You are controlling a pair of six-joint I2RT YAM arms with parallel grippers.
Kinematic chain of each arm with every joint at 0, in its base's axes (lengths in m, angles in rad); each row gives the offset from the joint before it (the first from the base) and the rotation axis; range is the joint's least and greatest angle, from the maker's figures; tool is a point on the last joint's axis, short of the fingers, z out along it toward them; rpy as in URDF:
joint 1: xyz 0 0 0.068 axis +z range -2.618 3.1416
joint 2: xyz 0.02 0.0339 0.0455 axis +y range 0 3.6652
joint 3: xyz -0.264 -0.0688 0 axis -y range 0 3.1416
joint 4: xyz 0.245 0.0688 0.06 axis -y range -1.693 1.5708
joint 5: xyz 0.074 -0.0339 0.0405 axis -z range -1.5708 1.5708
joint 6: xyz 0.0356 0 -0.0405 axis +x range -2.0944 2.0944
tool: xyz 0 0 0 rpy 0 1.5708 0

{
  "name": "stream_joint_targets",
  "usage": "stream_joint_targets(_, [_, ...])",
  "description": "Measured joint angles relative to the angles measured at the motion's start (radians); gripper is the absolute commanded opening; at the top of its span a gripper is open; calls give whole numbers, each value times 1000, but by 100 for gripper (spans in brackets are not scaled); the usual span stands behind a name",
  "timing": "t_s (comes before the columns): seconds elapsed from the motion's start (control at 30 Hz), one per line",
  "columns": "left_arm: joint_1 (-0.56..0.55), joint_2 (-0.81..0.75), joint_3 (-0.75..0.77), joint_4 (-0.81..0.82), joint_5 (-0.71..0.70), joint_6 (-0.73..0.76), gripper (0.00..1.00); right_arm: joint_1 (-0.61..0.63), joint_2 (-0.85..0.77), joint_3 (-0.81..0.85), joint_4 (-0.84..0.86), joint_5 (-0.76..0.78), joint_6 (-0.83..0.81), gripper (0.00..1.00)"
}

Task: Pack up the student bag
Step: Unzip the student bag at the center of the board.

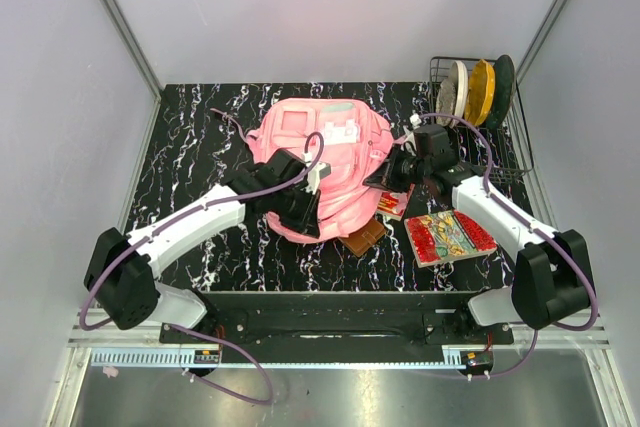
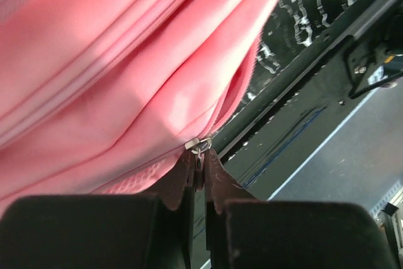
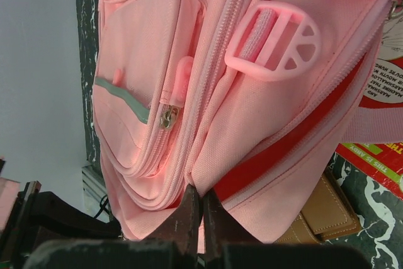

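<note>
The student bag [image 1: 355,177] is soft, faintly sheeny cloth; the table [image 1: 190,157] glossy.

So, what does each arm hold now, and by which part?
The left fingers pinch the student bag by its metal zipper pull. The right fingers pinch a fold of its pink fabric beside a zipper seam.

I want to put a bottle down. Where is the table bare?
Bare table lies left of the backpack, up to the left wall. The right side is crowded: wire rack at the back, book and wallet in front.
</note>
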Motion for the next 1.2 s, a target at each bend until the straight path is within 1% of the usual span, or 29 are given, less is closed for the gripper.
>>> stream_joint_targets(0.23, [6, 0, -104, -42, -92, 3, 0, -1, 5, 0, -4, 48, 9, 0])
stream_joint_targets(0.4, [38, -27, -153, -68, -187, -32, 0, -20, 27, 13, -9, 49, 12, 0])
stream_joint_targets(0.43, [43, -37, -154, -71, -199, -41, 0, -25, 32, 20, -10, 46, 12, 2])
stream_joint_targets(0.47, [47, -50, -154, -67, -202, -51, 0, -30, 38, 32, -12, 37, 13, 20])
stream_joint_targets(0.53, [48, -74, -154, -52, -200, -69, 0, -39, 53, 58, -8, 8, 22, 49])
stream_joint_targets(0.6, [43, -94, -152, -32, -197, -89, 0, -49, 60, 70, 26, -28, 41, 69])
stream_joint_targets(0.63, [36, -99, -147, -22, -196, -99, 0, -51, 60, 70, 40, -40, 60, 76])
stream_joint_targets(0.67, [26, -100, -138, -13, -197, -107, 0, -52, 59, 65, 62, -56, 77, 78])
stream_joint_targets(0.73, [2, -98, -109, 4, -201, -125, 0, -51, 35, 24, 118, -68, 113, 79])
stream_joint_targets(0.87, [-32, -82, -50, 32, -204, -156, 0, -40, -58, -74, 145, -65, 172, 81])
stream_joint_targets(1.0, [-56, -31, -4, 70, -204, -181, 0, 16, -160, -175, 175, -62, 245, 81])
stream_joint_targets(1.1, [-79, 21, 22, 84, -204, -185, 0, 72, -185, -216, 209, -56, 290, 79])
stream_joint_targets(1.2, [-110, 66, 36, 94, -204, -185, 0, 110, -173, -234, 244, -51, 329, 73])
